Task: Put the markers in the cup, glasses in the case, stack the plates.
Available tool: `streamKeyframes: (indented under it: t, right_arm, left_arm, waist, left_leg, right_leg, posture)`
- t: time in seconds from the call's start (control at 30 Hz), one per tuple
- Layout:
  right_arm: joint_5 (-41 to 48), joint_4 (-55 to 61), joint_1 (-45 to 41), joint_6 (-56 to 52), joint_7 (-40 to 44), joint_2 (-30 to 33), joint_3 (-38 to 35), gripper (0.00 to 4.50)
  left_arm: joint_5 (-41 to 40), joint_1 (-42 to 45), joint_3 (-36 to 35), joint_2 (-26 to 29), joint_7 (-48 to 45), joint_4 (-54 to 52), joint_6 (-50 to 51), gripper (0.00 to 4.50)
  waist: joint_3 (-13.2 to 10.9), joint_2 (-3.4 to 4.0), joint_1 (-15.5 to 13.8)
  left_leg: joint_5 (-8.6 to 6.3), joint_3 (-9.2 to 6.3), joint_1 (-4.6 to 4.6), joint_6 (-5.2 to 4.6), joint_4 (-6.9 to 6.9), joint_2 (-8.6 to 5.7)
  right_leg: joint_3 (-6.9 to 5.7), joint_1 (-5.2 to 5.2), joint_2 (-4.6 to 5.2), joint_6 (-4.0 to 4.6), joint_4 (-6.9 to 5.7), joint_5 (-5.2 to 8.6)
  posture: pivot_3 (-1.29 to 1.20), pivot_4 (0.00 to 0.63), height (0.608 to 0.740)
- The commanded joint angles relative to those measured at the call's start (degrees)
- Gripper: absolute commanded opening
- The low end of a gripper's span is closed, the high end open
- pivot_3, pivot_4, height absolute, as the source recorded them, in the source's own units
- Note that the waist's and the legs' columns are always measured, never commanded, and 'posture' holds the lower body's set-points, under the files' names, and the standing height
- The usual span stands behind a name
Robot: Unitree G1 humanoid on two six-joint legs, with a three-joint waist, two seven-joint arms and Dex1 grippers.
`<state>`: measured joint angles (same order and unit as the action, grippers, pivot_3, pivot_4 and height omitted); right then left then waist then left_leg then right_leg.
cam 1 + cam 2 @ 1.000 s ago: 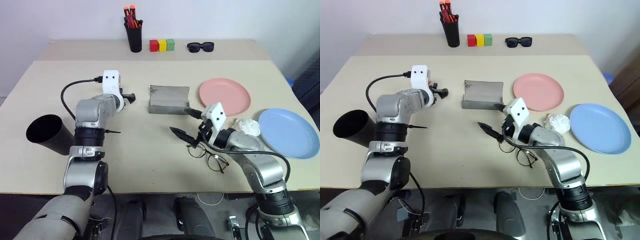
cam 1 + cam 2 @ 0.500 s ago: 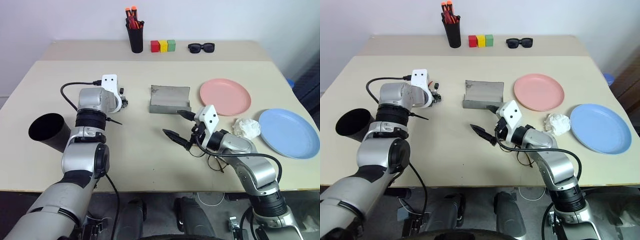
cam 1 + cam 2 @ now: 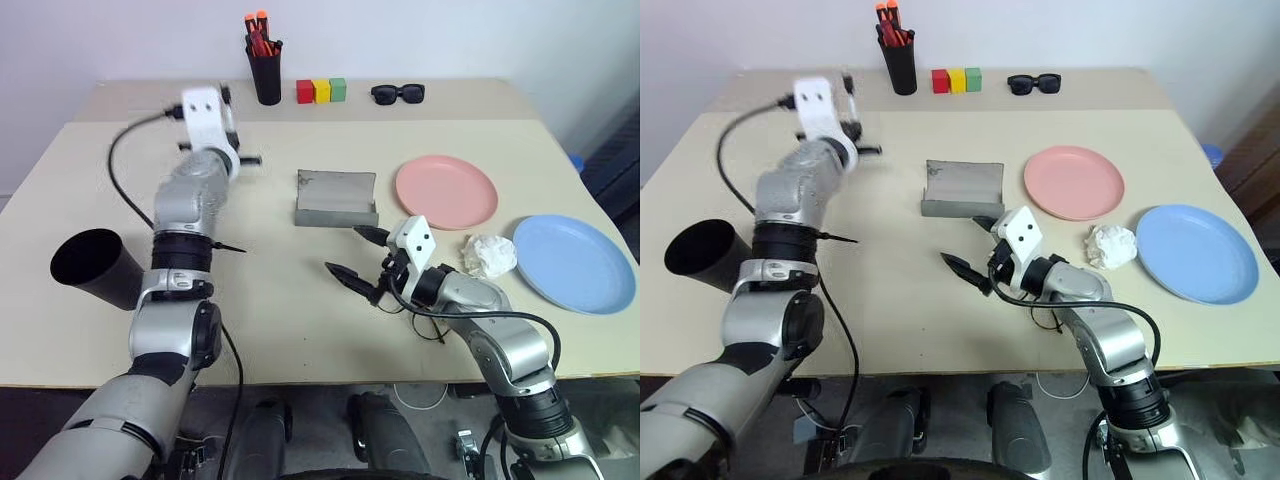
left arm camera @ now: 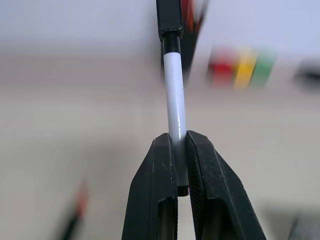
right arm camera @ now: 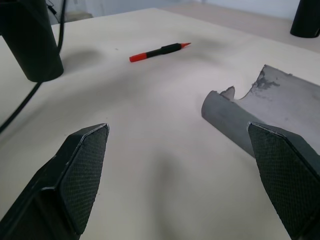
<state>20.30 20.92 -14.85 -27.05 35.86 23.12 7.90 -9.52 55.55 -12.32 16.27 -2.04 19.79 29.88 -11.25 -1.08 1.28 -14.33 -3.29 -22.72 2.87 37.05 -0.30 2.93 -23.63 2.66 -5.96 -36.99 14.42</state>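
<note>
Worktop: beige, against a pale wall.
Left tool: raised, clamped on white marker (black cap at far end).
Right tool: spread wide, nothing between fingers, low over worktop near case.
Red marker: lying flat on worktop.
Cup: black, standing upright at left edge.
Plates: pink, blue, apart.
Glasses: under right arm, mostly hidden.

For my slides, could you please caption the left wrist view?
Left gripper shut on the white marker, held upright between its black fingers.
</note>
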Motion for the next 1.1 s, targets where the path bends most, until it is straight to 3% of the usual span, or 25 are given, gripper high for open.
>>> streamKeyframes:
  t: [0.03, 0.3, 0.5, 0.7, 1.1]
  right_arm:
    - [-0.1, -0.5, -2.0, 1.9, 1.6, 0.6, -0.7, 4.5]
    - [0.3, -5.2, -5.8, 3.5, 6.0, 0.5, 0.4, 4.5]
    - [6.6, -6.5, -10.0, 1.1, 11.0, -1.0, -1.3, 4.5]
    - [10.4, -7.2, -12.7, -0.2, 11.9, -2.4, -3.1, 4.5]
    - [8.5, -6.1, -11.3, 1.1, 11.5, -3.2, -0.3, 4.5]
  left_arm:
    - [-0.6, -7.6, -2.1, 4.0, -2.3, -17.1, -1.8, 0.09]
    - [-3.1, -29.5, -15.2, 8.8, -1.1, -47.3, 0.8, 0.09]
    - [-4.0, -46.3, -19.8, 4.1, -0.7, -59.9, -1.8, 0.09]
    - [-4.7, -54.2, -21.6, -2.3, 0.9, -60.0, -7.6, 0.09]
    - [-1.0, -57.3, -18.8, -7.2, 4.1, -53.5, -18.2, 0.09]
  waist:
    - [0.0, 0.01, 0.2]
    - [0.0, -0.04, -0.3]
    - [0.0, -0.09, -0.5]
    - [0.1, -0.15, -0.6]
    - [0.1, -0.15, -0.4]
  left_leg:
    - [0.0, 0.01, 0.02, 0.0, -0.01, 0.0]
    - [0.0, -0.03, 0.07, -0.01, 0.1, 0.04]
    - [0.0, -0.04, 0.21, -0.01, 0.14, 0.04]
    - [0.0, -0.07, 0.29, -0.02, 0.15, 0.09]
    - [0.0, -0.01, 0.29, -0.02, 0.13, 0.09]
  right_leg:
    - [0.01, 0.01, 0.01, 0.0, -0.01, 0.0]
    - [-0.01, 0.15, 0.01, 0.02, 0.01, 0.0]
    - [-0.03, 0.34, 0.05, 0.05, 0.05, 0.02]
    - [-0.06, 0.39, -0.06, 0.3, 0.03, 0.15]
    - [-0.04, 0.4, -0.04, 0.31, 0.09, 0.16]
  posture:
    - [0.0, 0.15, 0.74]
    - [0.0, 0.15, 0.74]
    - [0.0, 0.15, 0.74]
    - [0.0, 0.15, 0.74]
    - [0.0, 0.15, 0.74]
